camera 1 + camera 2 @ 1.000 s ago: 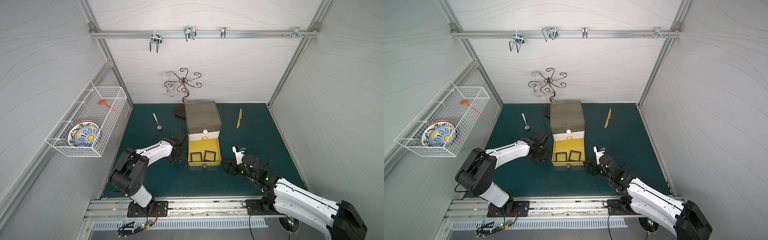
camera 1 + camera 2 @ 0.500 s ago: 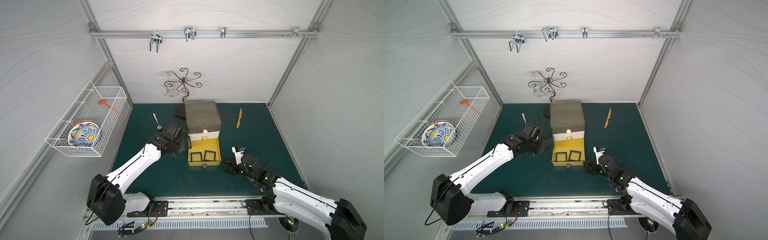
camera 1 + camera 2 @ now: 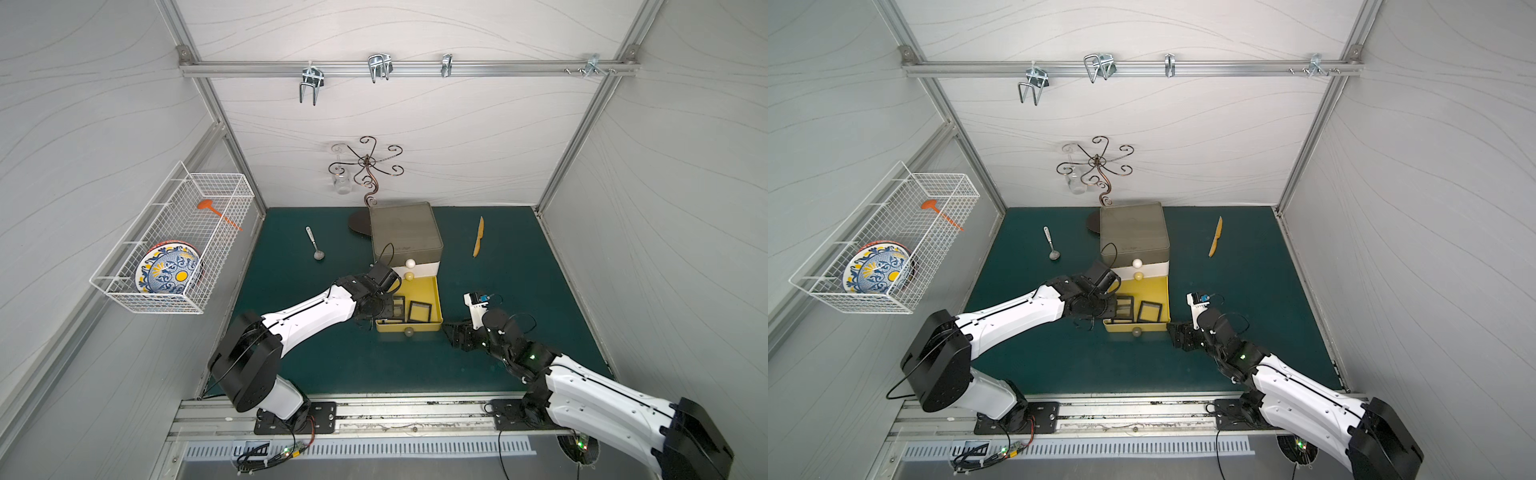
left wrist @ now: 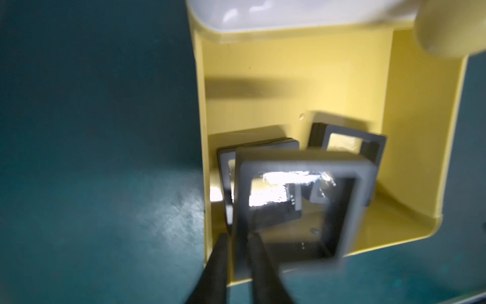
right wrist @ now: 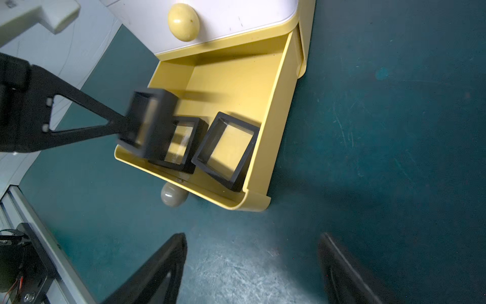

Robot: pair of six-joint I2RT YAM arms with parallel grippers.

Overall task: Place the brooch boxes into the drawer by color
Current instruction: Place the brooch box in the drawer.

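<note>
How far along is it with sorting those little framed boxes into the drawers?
Done: two black-rimmed boxes lie in the open yellow drawer. In hand: a third black box, blurred, is at the tip of the left gripper over that drawer; the right gripper hangs open. Left: setting it down. No other boxes show on the mat; the drawer is not yet shut.

No text, label, brand or number can be read. A faint dark mark (image 3: 1128, 248) on the grey top of the drawer (image 3: 1133, 224) and small print (image 3: 1200, 306) on the white camera mount (image 3: 1195, 298) beside it are illegible.
</note>
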